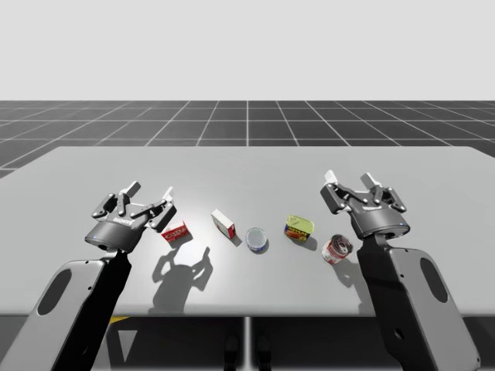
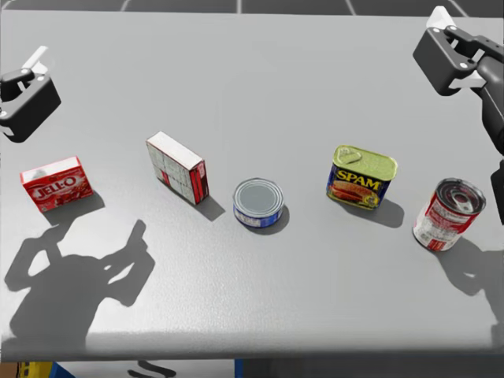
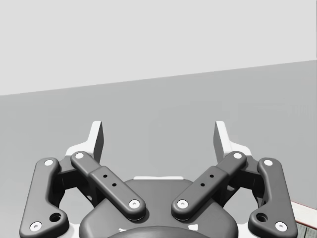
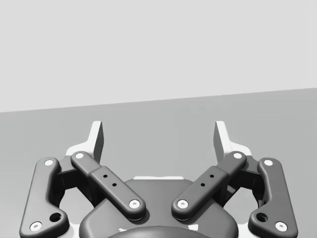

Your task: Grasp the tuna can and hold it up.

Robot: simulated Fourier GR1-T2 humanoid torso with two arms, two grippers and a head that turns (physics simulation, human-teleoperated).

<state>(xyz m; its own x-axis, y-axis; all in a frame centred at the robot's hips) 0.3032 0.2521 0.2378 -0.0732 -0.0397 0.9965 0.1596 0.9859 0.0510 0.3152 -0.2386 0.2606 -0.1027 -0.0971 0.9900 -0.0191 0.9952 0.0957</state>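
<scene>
- Both arms hover above the desk [image 1: 247,174], 1 at each end of the row of 5 things. I read that as a ready stance that keeps the row free to reach.
- My left gripper [image 1: 151,191] is spread wide with nothing between its fingers. It hangs just beyond the small red box [image 2: 57,183].
- My right gripper [image 1: 350,178] is spread wide too and holds nothing. It hangs beyond the red and white round can [image 2: 449,213], which stands upright on its base.
- The tuna can [image 2: 258,203] is low and round, with a blue wall and a silver lid. It stands upright on the desk near the middle of the row.
- On 1 side of it is the red and white box [image 2: 176,168], on the other the yellow-topped rectangular can [image 2: 361,176]. It touches neither, so I judge there is room for a finger on each side.
- Standing flat on its base, it leaves its whole wall open to a pinch. Being so low, it will need the fingers to come down close to the desk.
- Nothing is grasped yet, so the task is at its start.
- Either arm looks about as near. Each has 1 neighbour near its path, so I would come from above to avoid knocking it.
</scene>
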